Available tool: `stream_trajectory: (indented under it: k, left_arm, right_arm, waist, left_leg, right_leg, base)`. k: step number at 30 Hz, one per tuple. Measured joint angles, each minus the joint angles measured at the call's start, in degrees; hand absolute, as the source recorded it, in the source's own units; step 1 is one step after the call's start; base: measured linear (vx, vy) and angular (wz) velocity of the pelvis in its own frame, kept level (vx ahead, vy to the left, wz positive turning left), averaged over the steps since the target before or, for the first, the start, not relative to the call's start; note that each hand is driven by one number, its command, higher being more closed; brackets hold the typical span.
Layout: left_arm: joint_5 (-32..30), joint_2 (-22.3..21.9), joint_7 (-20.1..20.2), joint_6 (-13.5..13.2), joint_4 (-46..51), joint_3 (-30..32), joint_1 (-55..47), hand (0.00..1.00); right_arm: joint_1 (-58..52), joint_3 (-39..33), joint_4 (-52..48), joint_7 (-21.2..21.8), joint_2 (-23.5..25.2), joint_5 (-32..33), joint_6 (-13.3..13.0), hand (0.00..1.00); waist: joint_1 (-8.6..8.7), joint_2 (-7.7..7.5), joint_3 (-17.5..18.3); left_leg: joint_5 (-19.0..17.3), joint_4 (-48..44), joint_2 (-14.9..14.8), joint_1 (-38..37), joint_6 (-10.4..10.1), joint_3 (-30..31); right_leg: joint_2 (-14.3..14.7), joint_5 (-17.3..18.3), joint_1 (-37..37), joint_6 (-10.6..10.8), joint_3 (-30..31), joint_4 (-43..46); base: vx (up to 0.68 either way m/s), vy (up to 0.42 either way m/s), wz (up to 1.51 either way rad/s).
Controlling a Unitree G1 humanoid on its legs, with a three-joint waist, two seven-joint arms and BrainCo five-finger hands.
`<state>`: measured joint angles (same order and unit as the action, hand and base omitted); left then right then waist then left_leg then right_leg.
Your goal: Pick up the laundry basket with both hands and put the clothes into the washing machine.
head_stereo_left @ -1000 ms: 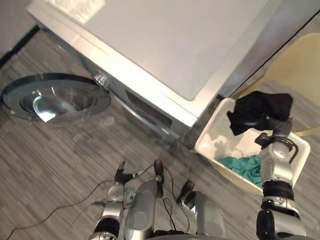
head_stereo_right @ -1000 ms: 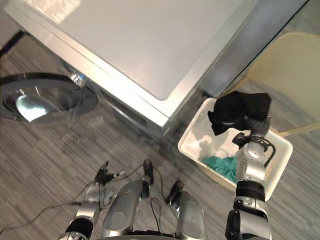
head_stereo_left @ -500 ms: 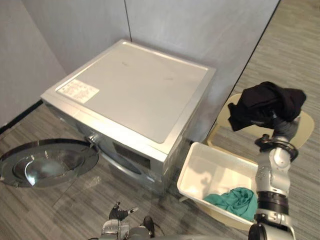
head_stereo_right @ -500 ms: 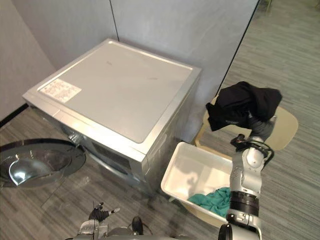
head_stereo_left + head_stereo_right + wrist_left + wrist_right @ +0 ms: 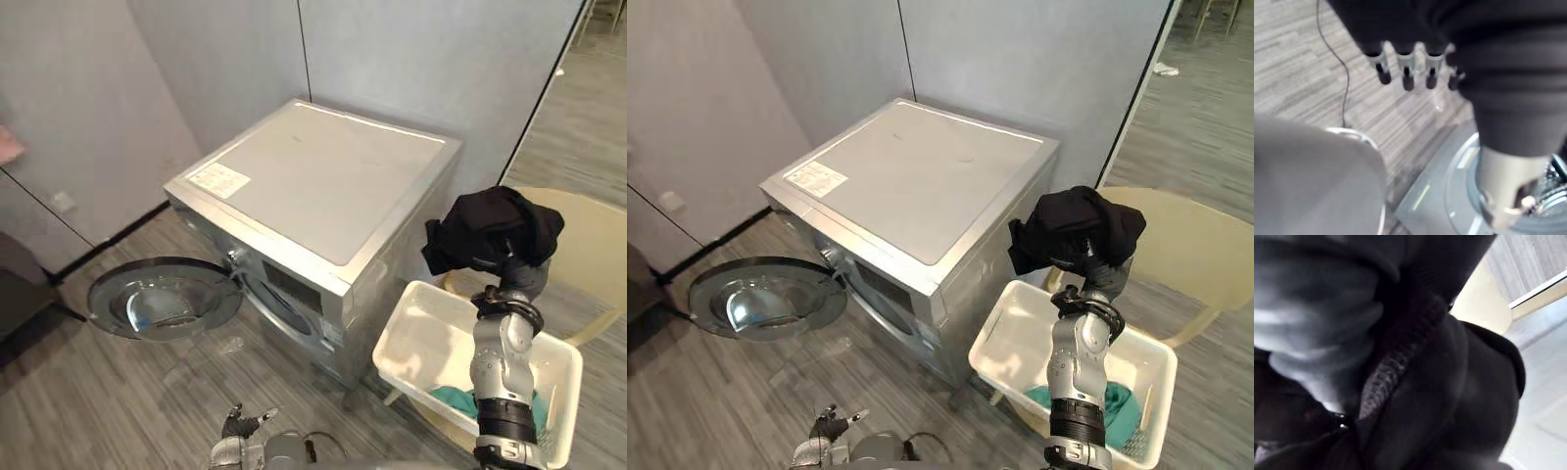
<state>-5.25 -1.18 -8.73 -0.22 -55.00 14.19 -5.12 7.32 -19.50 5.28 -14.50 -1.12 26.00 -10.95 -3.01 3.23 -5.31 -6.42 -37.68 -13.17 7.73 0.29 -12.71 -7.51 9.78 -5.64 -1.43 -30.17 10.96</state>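
Left eye view: upright right hand [image 5: 520, 278] clutches black garment [image 5: 490, 230] above laundry basket [image 5: 404, 330].

At centre the washer [image 5: 323, 181] is showing satin silver metal, its door [image 5: 162, 297] at left is gleaming with glossy glass and chrome, the basket [image 5: 419, 331] at lower right is looking like smooth white plastic, and the garment [image 5: 485, 230] is hanging as matt black ribbed cloth.

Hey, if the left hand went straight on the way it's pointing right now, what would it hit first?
Probably the grey floor: the left hand, fingers straight, aims down at the planks. Depth is hard to judge.
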Motion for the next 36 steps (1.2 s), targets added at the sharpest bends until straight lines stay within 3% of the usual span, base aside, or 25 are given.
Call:
stream_trajectory:
  k: [1,4,6,7,8,9,10,11,12,15,16,18,19,20,22,24,25,30,31,33,36]
  left_arm:
    - [0.0,0.1,-0.2,0.0,-0.3,0.0,-0.5,0.0]
    - [-0.7,0.1,-0.2,0.7,-0.3,-0.1,-1.0,0.0]
    - [-1.4,0.1,-0.2,1.5,-0.3,-0.5,-0.9,0.0]
    - [-1.9,0.1,-0.1,1.7,-0.3,-1.9,-0.6,0.0]
    - [-2.3,0.5,-0.1,1.7,-0.3,-3.3,-0.3,0.0]
    - [-2.3,1.1,-0.1,1.6,-0.2,-4.8,0.1,0.0]
    - [-2.4,2.2,-0.1,1.6,0.1,-6.7,0.2,0.0]
    - [-2.7,2.4,-0.1,1.6,0.2,-7.1,0.3,0.0]
    - [-3.5,2.6,-0.1,1.5,0.8,-8.1,0.3,0.0]
    - [-4.5,2.7,-0.1,0.8,1.6,-10.3,0.6,0.0]
    - [-5.3,2.4,-0.1,0.8,1.4,-10.8,0.8,0.0]
    - [-6.4,2.7,-0.1,0.8,1.0,-11.6,0.7,0.0]
    - [-6.6,2.9,0.0,0.9,0.2,-11.2,0.0,0.0]
    - [-7.1,3.3,-0.1,1.0,0.1,-11.3,0.1,0.0]
    - [-8.8,5.0,0.0,1.1,-0.3,-11.0,-0.1,0.0]
    - [-9.2,5.1,0.1,1.2,-0.5,-10.0,0.0,0.0]
    - [-9.7,3.5,1.3,1.3,-0.9,-10.0,0.3,0.0]
    - [-9.0,1.9,1.1,1.2,-0.4,-9.6,2.0,0.0]
    - [-8.0,1.5,0.9,1.1,-0.1,-9.5,2.3,0.0]
    - [-5.8,0.9,0.8,0.8,1.8,-9.6,2.1,0.0]
    - [-5.5,0.3,0.8,0.7,2.2,-9.7,0.6,0.0]
  right_arm:
    - [-1.5,-0.8,0.0,-0.4,0.0,0.4,0.0,1.0]
    - [-2.8,-1.0,0.0,-0.4,-0.7,0.5,-0.1,1.0]
    - [-3.0,-1.8,0.0,-0.4,-0.3,0.5,0.0,1.0]
    - [-3.3,-2.4,0.0,-0.4,-0.1,0.5,0.0,1.0]
    - [-3.9,-2.8,0.0,-0.5,0.8,0.5,0.0,1.0]
    - [-4.4,-2.6,0.0,-0.5,2.1,0.5,0.0,1.0]
    - [-4.8,-1.6,0.0,-0.3,3.9,0.5,0.0,1.0]
    - [-4.8,-1.2,0.0,-0.3,4.2,0.5,0.0,1.0]
    - [-4.8,-0.2,-0.1,-0.4,4.9,0.4,0.1,1.0]
    - [-5.8,-0.6,-0.3,-0.5,5.2,0.3,0.1,1.0]
    - [-7.0,-1.8,-0.6,-1.0,5.2,-0.1,0.2,1.0]
    - [-7.7,-3.0,-1.1,-1.9,5.2,-0.2,0.2,1.0]
    - [-8.0,-3.6,-1.3,-2.1,5.3,-0.2,0.2,1.0]
    - [-8.4,-4.1,-1.7,-2.2,5.5,-0.2,0.2,1.0]
    - [-10.0,-4.9,-5.6,-2.1,5.8,-0.3,0.2,1.0]
    - [-10.0,-5.2,-7.9,-1.7,5.8,-0.4,-0.1,1.0]
    - [-10.5,-6.9,-8.9,-1.5,5.8,-0.7,-1.4,1.0]
    - [-12.1,-7.4,-9.1,-1.6,5.9,-0.6,-2.0,1.0]
    - [-12.7,-6.8,-9.1,-1.8,5.9,-0.5,-2.1,1.0]
    - [-14.0,-5.2,-9.8,-1.8,5.7,-0.4,-2.2,1.0]
    - [-14.0,-2.5,-10.7,-1.6,5.5,0.0,-2.2,1.0]
  waist:
    - [1.27,-0.02,0.1]
    - [2.45,0.68,0.7]
    - [3.14,1.34,0.9]
    - [3.89,2.43,1.2]
    - [4.14,1.76,1.2]
    - [4.3,0.05,1.4]
    - [3.76,-2.06,1.8]
    - [3.64,-2.36,1.9]
    - [3.41,-3.49,2.3]
    - [2.67,-3.3,2.1]
    - [2.43,-2.57,2.1]
    - [2.2,-1.93,2.0]
    - [2.54,-1.4,1.4]
    - [2.86,-1.34,1.1]
    - [3.79,-1.96,0.5]
    - [3.96,-2.39,0.5]
    - [5.44,-3.01,1.0]
    - [5.54,-2.58,1.2]
    - [5.59,-2.79,1.2]
    - [5.11,-2.31,0.8]
    - [4.98,-0.11,0.0]
  left_leg:
    - [0.4,0.1,-3.0,-2.3,-0.5,1.6]
    - [2.1,4.3,-6.2,-4.4,-3.2,6.2]
    - [5.3,14.0,-6.9,-6.4,-8.3,7.8]
    - [4.9,19.8,-6.9,-8.7,-11.0,6.3]
    - [3.2,22.9,-5.9,-10.6,-12.9,5.3]
    - [2.5,25.3,-4.0,-11.4,-13.5,4.4]
    - [2.4,28.2,-0.3,-11.9,-13.4,3.9]
    - [2.4,28.6,0.3,-11.9,-13.3,3.9]
    - [1.9,29.5,2.0,-12.1,-12.4,3.8]
    - [0.5,32.1,6.9,-13.0,-9.6,2.7]
    - [-0.3,33.9,8.6,-13.1,-7.1,2.3]
    - [-0.7,34.8,9.4,-13.1,-5.5,1.8]
    - [-1.0,34.8,9.3,-13.5,-3.5,1.3]
    - [-1.0,34.7,9.1,-13.7,-3.0,1.4]
    - [-1.1,34.8,8.6,-14.8,-2.3,0.8]
    - [-1.1,34.8,7.9,-15.0,-2.5,-0.3]
    - [2.4,35.8,6.7,-13.8,-5.7,-1.5]
    - [3.2,34.0,5.5,-13.9,-6.4,-1.5]
    - [2.9,30.9,5.1,-12.6,-6.1,-1.5]
    - [0.9,13.3,2.7,-5.1,-3.5,-1.7]
    - [1.7,-1.2,-1.4,-1.0,-4.7,-0.8]
  right_leg:
    - [-1.3,0.0,0.7,0.0,-1.3,1.9]
    - [-3.8,0.4,5.7,0.7,-2.2,6.7]
    - [-6.3,1.0,9.7,1.9,-3.3,11.8]
    - [-7.8,1.0,10.0,2.3,-4.8,14.4]
    - [-9.5,0.4,9.9,3.5,-5.2,15.7]
    - [-11.2,-0.4,9.7,4.9,-5.2,15.8]
    - [-14.1,-2.5,9.5,7.3,-4.9,14.0]
    - [-14.6,-3.1,9.3,7.8,-4.8,13.3]
    - [-15.6,-6.2,8.4,8.4,-4.5,10.6]
    - [-19.2,-13.2,8.1,7.9,-3.6,6.6]
    - [-20.5,-16.4,9.5,4.7,-2.0,7.0]
    - [-20.6,-19.2,11.5,0.7,0.7,7.8]
    - [-19.0,-18.7,14.2,-0.1,6.4,11.8]
    - [-17.5,-16.5,14.5,1.2,7.9,14.0]
    - [-10.9,-4.7,15.0,3.5,7.9,19.8]
    - [-6.5,-1.4,14.9,4.4,7.8,17.9]
    - [-2.9,-1.0,13.6,4.6,8.1,11.6]
    - [-0.9,-0.5,10.7,4.6,7.8,7.8]
    - [-0.2,0.5,9.1,4.1,8.4,5.1]
    - [1.1,1.7,4.8,2.6,8.5,-1.0]
    - [2.9,1.2,2.1,2.2,10.0,-0.9]
  base:
    - [-0.09,0.169,0.66]
    - [-0.1,0.231,0.43]
    - [-0.08,0.306,0.6]
    - [-0.07,0.407,0.97]
    - [-0.07,0.436,1.01]
    - [-0.15,0.535,0.87]
    - [-0.16,0.441,0.55]
    - [-0.2,0.484,0.39]
    - [-0.17,0.372,0.18]
    - [-0.18,0.327,0.05]
    - [-0.23,0.321,-0.02]
    - [-0.17,0.244,-0.18]
    - [-0.09,0.179,-0.26]
    - [-0.06,0.142,-0.22]
    - [0.01,0.042,-0.19]
    - [0.08,-0.086,-0.51]
    - [0.12,-0.202,-0.56]
    - [0.06,-0.082,0.03]
    - [0.02,-0.108,0.37]
    - [-0.01,-0.093,0.28]
    - [0.03,-0.038,-0.22]
